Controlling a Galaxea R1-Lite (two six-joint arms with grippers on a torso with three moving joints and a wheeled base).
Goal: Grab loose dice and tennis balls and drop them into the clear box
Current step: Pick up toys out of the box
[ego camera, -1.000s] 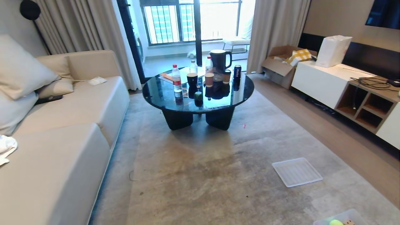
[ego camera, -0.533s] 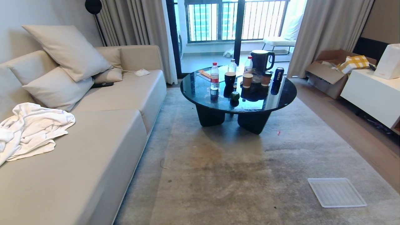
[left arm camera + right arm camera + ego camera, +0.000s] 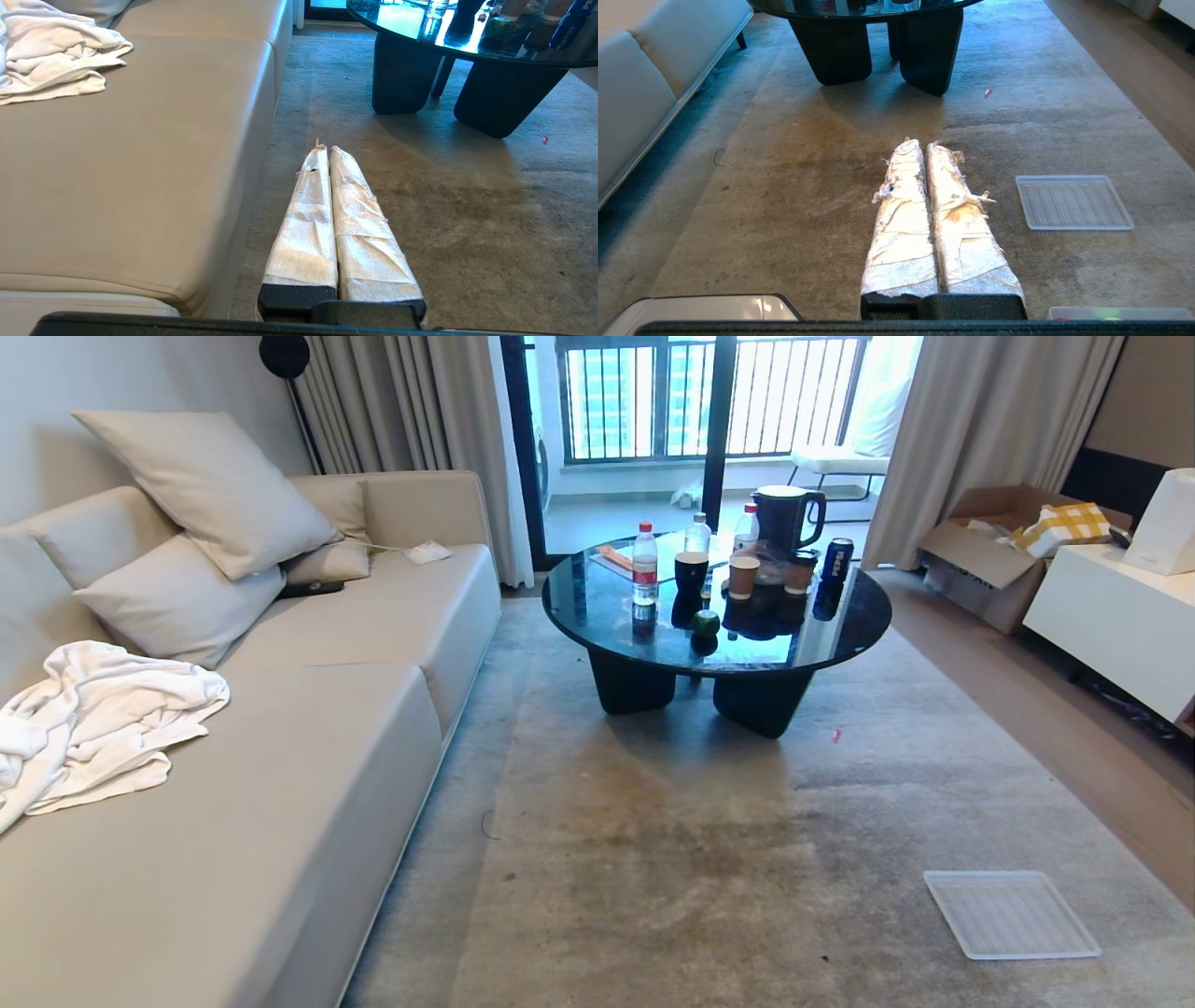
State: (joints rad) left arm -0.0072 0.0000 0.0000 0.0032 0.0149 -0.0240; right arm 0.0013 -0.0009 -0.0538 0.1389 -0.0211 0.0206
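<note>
Both my hands, left and right, are pressed closed and empty above the grey carpet. One dark green die sits on the round black glass worktop. Only an edge of the clear plastic box shows, its contents blurred. Risk, I judge: among the bottles and cups, my reach could knock something over.

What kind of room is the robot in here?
It looks like a home living room: a long beige sofa with cushions, a round black coffee table holding bottles and cups, and curtains beside a balcony door.
</note>
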